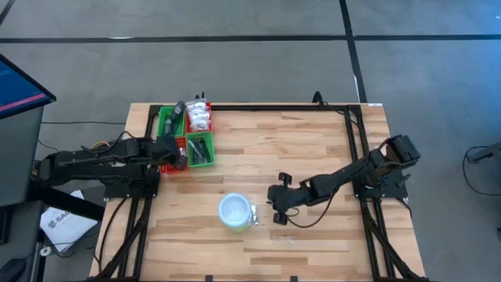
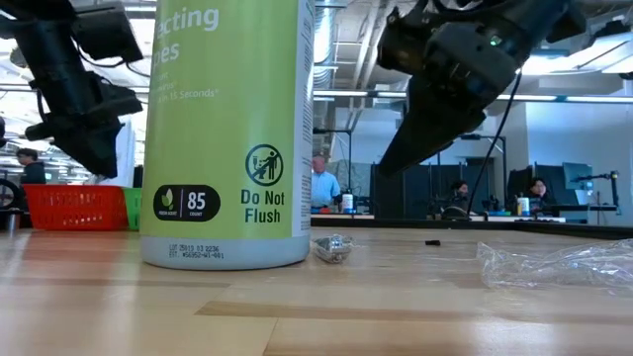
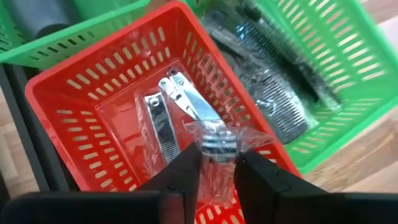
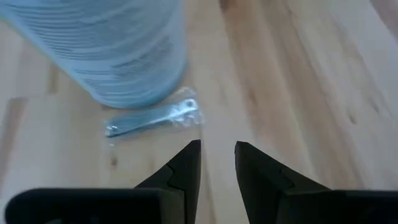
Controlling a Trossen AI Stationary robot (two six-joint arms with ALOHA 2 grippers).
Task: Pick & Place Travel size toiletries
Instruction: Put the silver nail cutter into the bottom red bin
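Left pincer point(image 3: 217, 171) gripping one bagged nail clipper point(image 3: 217, 140) over red tray compartment point(image 3: 74, 118) holding two more, right pincer point(image 4: 217, 163) slightly open above bare tabletop point(image 1: 313, 149), one sachet point(image 4: 152, 118) touching white tub point(image 1: 236, 211), open wood all around.

In the low view the tub point(image 2: 229, 133) is filling the middle, its top running off the upper edge and its print cut at the left, and it is hiding the bench behind it. The red tray point(image 2: 77, 207) is showing only as a strip beside it. In the right wrist view the tub point(image 4: 102, 46) is blurring and running off the top edge. In the left wrist view the combs point(image 3: 273, 99) are blurring under plastic, and the clippers point(image 3: 186, 115) are partly disappearing behind the left pincer point(image 3: 217, 171). From above, the tray's contents are looking too small to tell apart.
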